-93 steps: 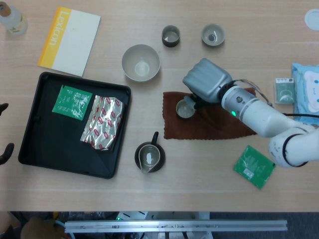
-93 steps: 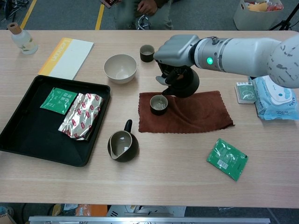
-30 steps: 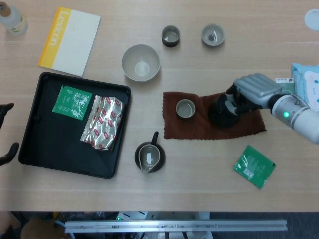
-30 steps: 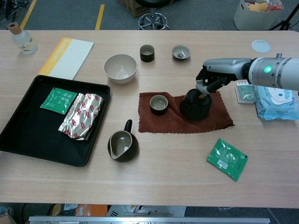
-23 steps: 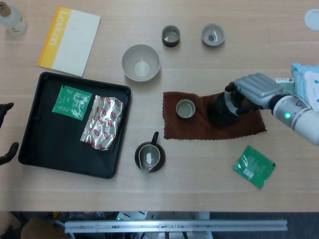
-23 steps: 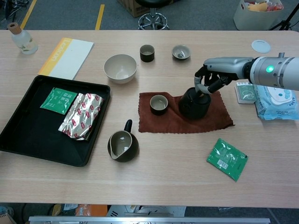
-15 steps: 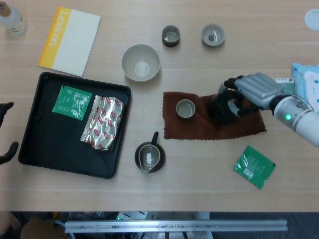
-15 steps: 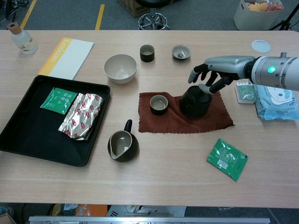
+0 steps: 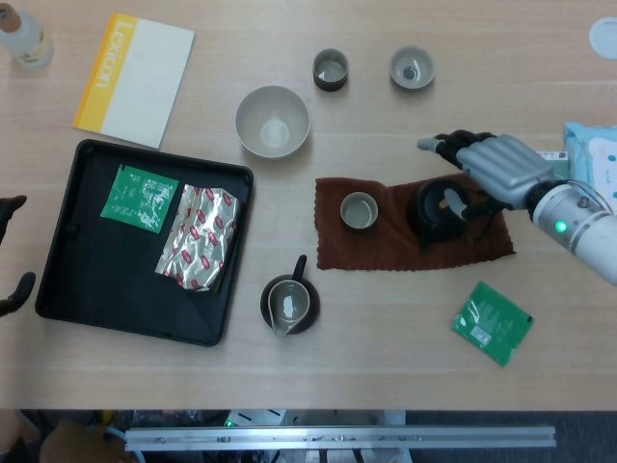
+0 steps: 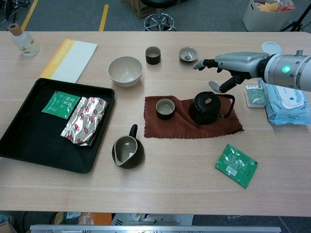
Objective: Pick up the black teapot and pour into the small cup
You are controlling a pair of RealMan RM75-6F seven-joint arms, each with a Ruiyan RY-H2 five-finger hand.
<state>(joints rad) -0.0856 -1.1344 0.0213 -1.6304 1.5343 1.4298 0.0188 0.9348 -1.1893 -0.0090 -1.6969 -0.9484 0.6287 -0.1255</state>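
Wooden table (image 10: pixel 160 194) beneath two cameras, black teapot (image 10: pixel 206 108) upright on brown cloth (image 10: pixel 184 125), small cup (image 10: pixel 165 108) at its 9 o'clock, right hand (image 10: pixel 228 65) released, fingers spread, hovering at teapot's 1 o'clock, left hand (image 9: pixel 10 256) barely visible, state unclear.

Grey right hand (image 10: pixel 232 65) with black fingers; white forearm, green light.

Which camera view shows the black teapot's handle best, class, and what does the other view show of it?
The chest view: the black teapot stands clear on the brown cloth, its handle showing as a loop to the right. In the head view the right hand overlaps the teapot's right side, so the handle is mostly hidden.
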